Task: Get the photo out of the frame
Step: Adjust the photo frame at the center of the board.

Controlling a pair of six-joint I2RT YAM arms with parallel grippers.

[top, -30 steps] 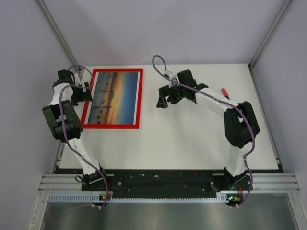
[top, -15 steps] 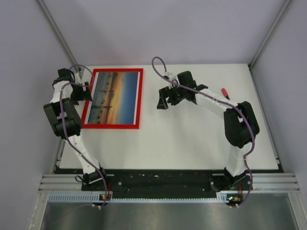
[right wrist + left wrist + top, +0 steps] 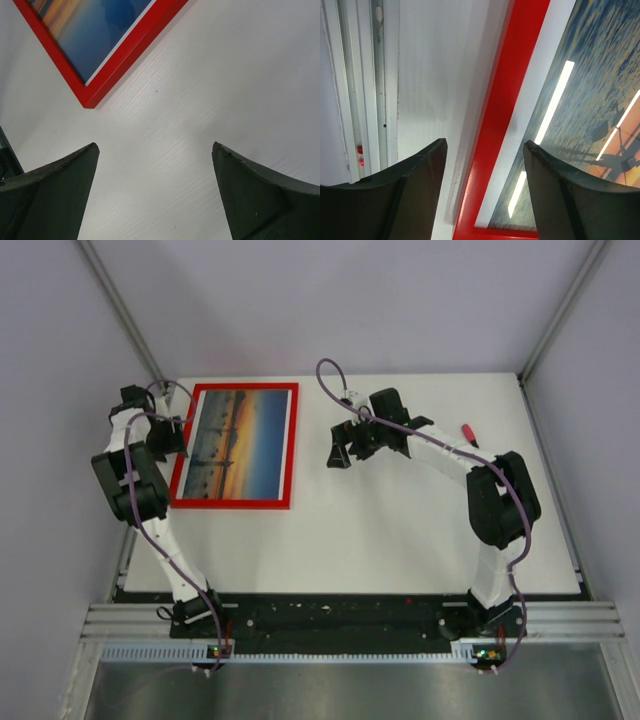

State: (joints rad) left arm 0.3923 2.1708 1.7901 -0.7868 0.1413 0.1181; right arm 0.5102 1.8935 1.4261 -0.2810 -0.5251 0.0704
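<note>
The red frame lies flat, face up, at the table's back left, with the sunset photo inside it under glass. My left gripper is open over the frame's left side. In the left wrist view its fingers straddle the red frame bar, with the photo to the right. My right gripper is open and empty over bare table, to the right of the frame. The right wrist view shows a frame corner and part of the photo ahead of its fingers.
A small red-tipped tool lies at the back right of the white table. A metal rail and wall edge run close along the table's left side, just beside my left gripper.
My left arm has shifted slightly; its gripper sits a little closer over the frame's left edge. The right arm and frame have barely moved.
</note>
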